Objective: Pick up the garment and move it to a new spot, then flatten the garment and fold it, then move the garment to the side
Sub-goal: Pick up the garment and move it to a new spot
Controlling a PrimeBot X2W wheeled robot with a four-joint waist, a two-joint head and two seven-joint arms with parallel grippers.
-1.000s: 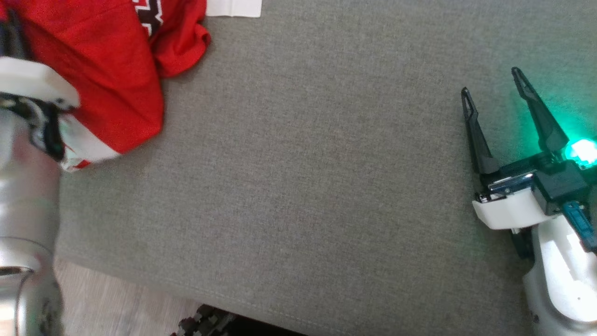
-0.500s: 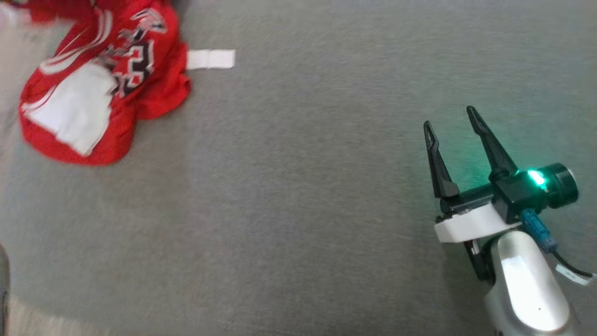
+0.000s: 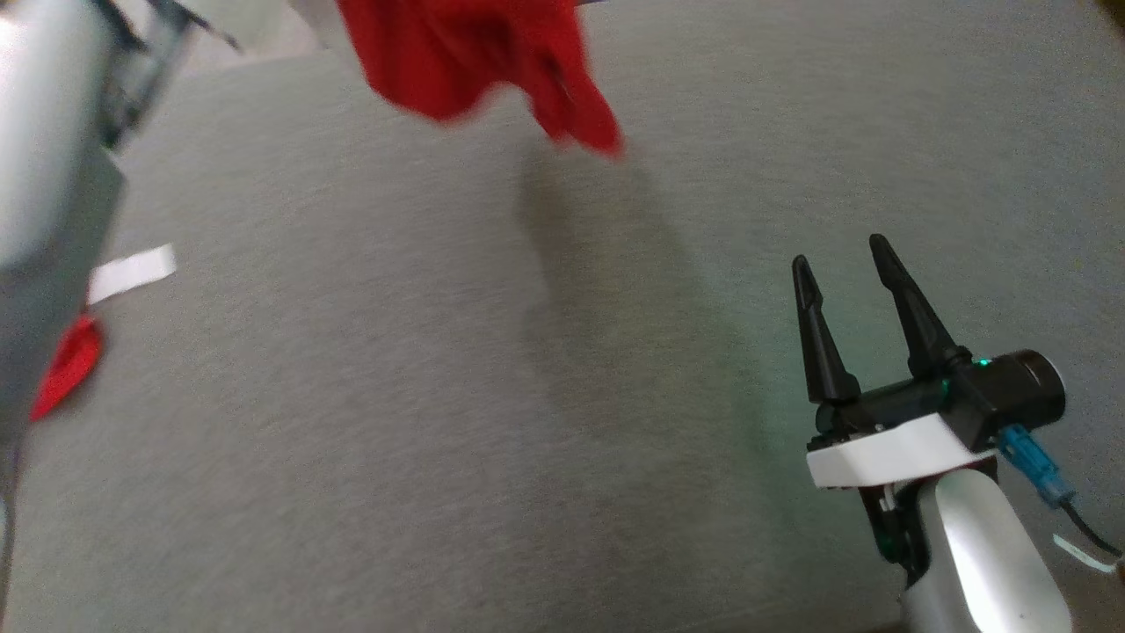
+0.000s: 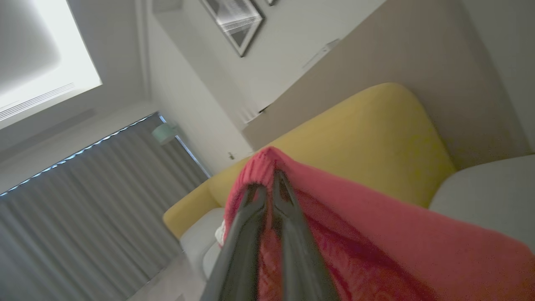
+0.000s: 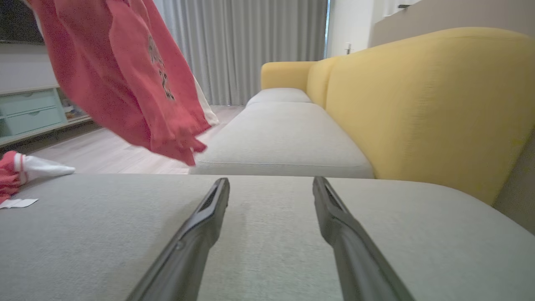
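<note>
Fingers of the right gripper (image 3: 839,253) spread wide, empty, above the grey cushion (image 3: 439,396). Beyond, the left gripper (image 4: 267,184) pinches the red garment (image 3: 457,61) aloft. Likely mid-transfer; next, lowering it onto open cushion.

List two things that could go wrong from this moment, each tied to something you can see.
1. The left gripper pinches only a small fold of the garment, which is blurred in the head view. It could slip out.
2. The garment hangs bunched from one point above the cushion, while the right gripper is open and apart from it. It may land crumpled, making flattening harder.
</note>
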